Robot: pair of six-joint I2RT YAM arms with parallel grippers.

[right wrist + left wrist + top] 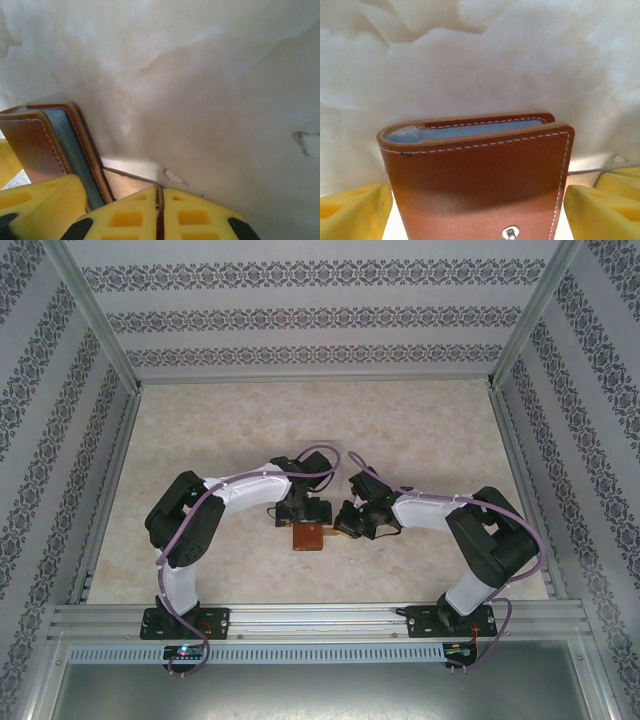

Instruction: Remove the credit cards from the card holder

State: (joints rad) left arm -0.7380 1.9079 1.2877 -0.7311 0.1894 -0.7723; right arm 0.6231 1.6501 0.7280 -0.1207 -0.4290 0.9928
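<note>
Wallet [308, 537]: folded, set mid-bench, blue pockets seen at its edge.
Left hand [303, 512]: at wallet's 12 o'clock, spread wide astride it, nothing gripped.
Right hand [352, 523]: at 3 o'clock, clamped on the tab [127, 185].

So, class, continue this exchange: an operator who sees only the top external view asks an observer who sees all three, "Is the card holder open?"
Observer: No. The left wrist view shows the card holder folded shut, blue pockets between its covers.
Operator: Is the left gripper gripping it?
Observer: No. The left gripper has its yellow pads either side, and they look just clear of the leather.
Operator: And the right gripper?
Observer: The right gripper is shut on the holder's leather tab.
</note>
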